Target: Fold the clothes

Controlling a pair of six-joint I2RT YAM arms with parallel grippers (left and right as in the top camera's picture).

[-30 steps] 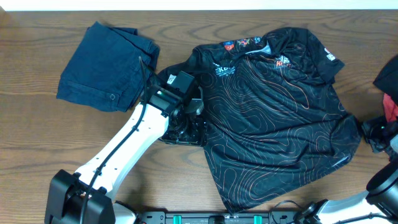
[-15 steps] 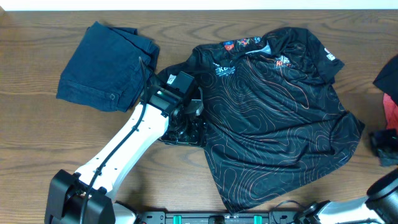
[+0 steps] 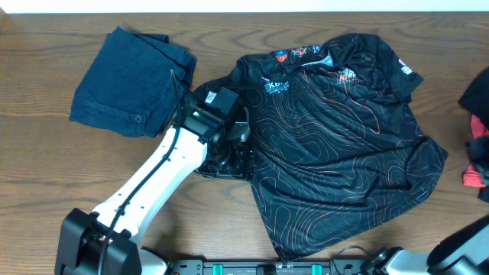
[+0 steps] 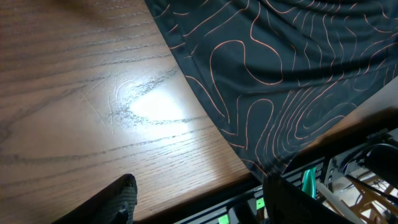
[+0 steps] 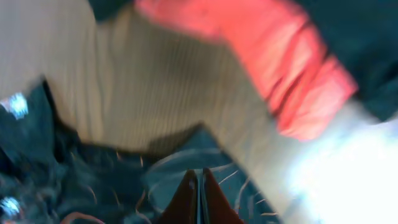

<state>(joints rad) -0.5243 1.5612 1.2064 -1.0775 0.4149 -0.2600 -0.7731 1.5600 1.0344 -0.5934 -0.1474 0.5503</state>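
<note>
- Lying spread out front side up near the middle of the brown wooden table [image 3: 46,168] is the black short-sleeved sports jersey with thin orange contour lines [image 3: 336,153], its collar towards the far edge and its hem towards the robot.
- It looks unfolded, so the folding is judged to be at its very start.
- The left gripper [image 3: 233,149], on a white arm, sits at the jersey's side edge by one sleeve. In its wrist view its jaws stand wide apart with bare wood and the jersey's edge between them, holding nothing.
- The right gripper [image 5: 199,190] is off at the table's right side. Its wrist view is blurred, but its jaws are pressed together and nothing shows between them.
- A folded navy denim garment with a button [image 3: 126,84] lies beside the jersey's far sleeve, and a red and pink garment [image 5: 292,62] lies past the other side. Neither belongs to the fold.
- A good first fold probably means pinching only the jersey's edge near the sleeve, lifting just clear of the wood, and carrying it across towards the centre line.
- The right gripper would likely need to open and take a matching point, so the cloth moves evenly without bunching.
- Dragging the sleeve against the denim is a risk.
</note>
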